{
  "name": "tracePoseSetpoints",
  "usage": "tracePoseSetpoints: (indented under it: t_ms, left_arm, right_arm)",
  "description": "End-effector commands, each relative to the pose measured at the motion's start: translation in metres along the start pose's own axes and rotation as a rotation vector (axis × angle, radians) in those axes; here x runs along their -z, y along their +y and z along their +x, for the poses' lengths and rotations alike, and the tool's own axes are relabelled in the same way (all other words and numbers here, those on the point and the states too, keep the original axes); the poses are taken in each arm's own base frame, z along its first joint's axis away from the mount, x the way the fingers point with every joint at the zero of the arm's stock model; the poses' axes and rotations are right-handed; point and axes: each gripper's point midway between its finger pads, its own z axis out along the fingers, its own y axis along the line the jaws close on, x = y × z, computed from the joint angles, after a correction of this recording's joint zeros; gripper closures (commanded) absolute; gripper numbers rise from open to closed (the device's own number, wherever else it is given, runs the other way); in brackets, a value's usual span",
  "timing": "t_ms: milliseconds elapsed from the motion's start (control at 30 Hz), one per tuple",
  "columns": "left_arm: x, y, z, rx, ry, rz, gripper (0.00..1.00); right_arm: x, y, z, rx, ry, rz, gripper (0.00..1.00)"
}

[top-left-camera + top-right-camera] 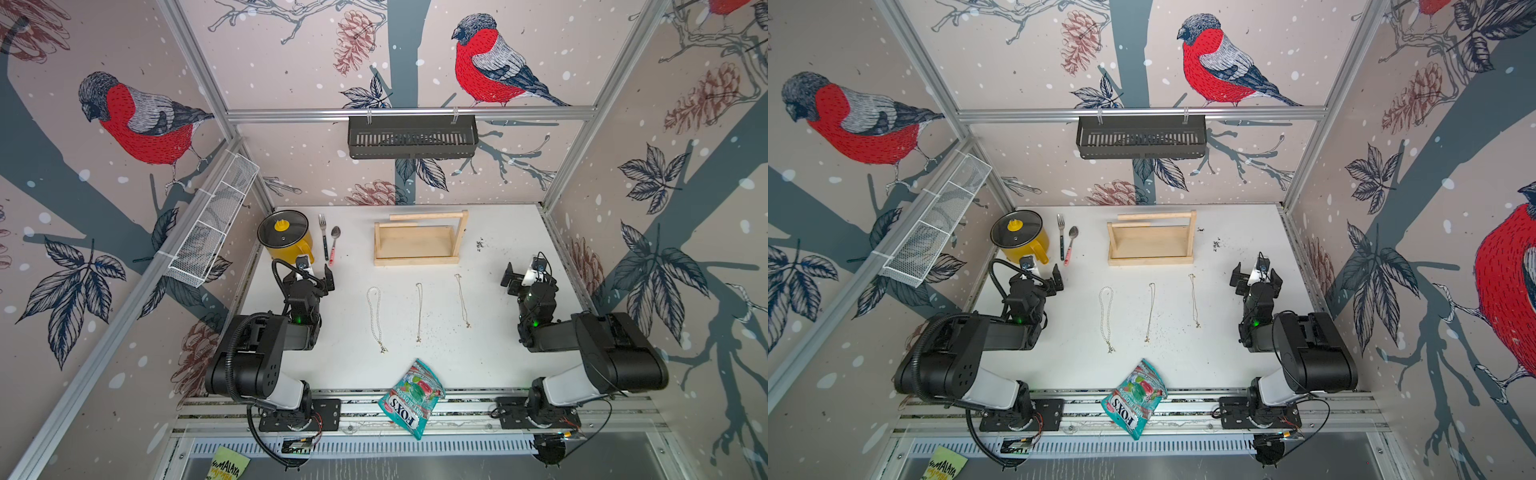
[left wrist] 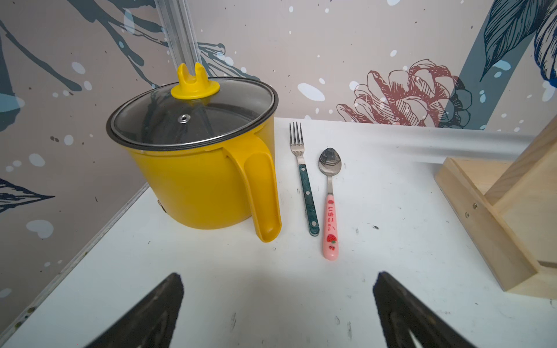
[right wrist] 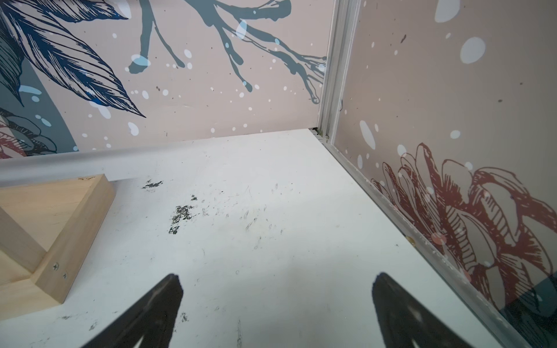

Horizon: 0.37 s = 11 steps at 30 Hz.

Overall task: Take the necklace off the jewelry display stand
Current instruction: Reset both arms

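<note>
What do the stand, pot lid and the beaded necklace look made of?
Jewelry display stand: unfinished pale wood, matte; grain and screw heads show. Pot lid: clear glass, dark metal-looking rim, glossy yellow knob, probably plastic. Beaded necklace: small white beads, pearl-like; real or imitation can't be told.

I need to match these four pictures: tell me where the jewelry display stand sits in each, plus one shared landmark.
In a top view: jewelry display stand just right of centre, toward the white table's back edge.
In a top view: at centre.
Left wrist: cut off at the picture's right edge.
Right wrist: one base corner at the picture's lower left.
Shared landmark: that white table.
</note>
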Motion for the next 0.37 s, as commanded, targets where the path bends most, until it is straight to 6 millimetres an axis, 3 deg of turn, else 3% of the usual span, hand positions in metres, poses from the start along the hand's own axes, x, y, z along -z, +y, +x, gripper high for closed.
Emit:
tracePoseSetpoints:
  t_ms: [0,333]
  left_arm:
    - [-0.0006,0.0015,-0.006,0.016,-0.019,-0.006,0.01]
    - [-0.0017,0.0009,-0.0058,0.017,-0.015,0.0,0.01]
  right_arm:
    - [-0.0008,0.0033,-0.0028,-0.021,-0.008,-0.018,0.0]
    - [-0.0005,0.0036,-0.0022,-0.02,-0.006,-0.019,0.0]
